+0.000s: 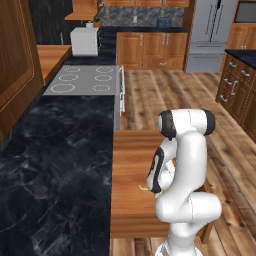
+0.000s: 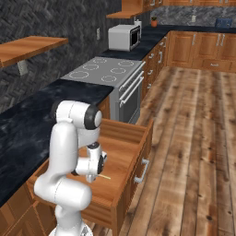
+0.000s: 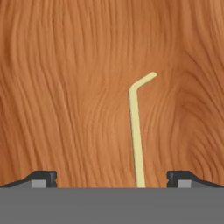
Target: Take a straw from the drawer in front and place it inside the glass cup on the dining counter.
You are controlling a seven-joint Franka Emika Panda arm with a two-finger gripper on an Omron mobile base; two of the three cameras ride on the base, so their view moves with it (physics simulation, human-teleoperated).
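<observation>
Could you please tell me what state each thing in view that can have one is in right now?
Medium-brown wooden drawer: pulled open.
Thin pale tan-yellow bent straw: lying flat on the drawer bottom, not gripped.
Two-finger dark gripper: open, the straw between its tips.
Silver oven door: closed.
White microwave: closed.

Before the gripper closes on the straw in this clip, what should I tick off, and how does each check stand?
1. Drawer pulled open: ok.
2. Straw lying on the drawer bottom, between the fingertips in the hand view: ok.
3. Gripper open wide enough to take it: ok.
4. Fingers low enough to pinch the straw: cannot tell.
5. Straw centred between the tips: not ok, it lies nearer the right-hand tip in the hand view.
</observation>
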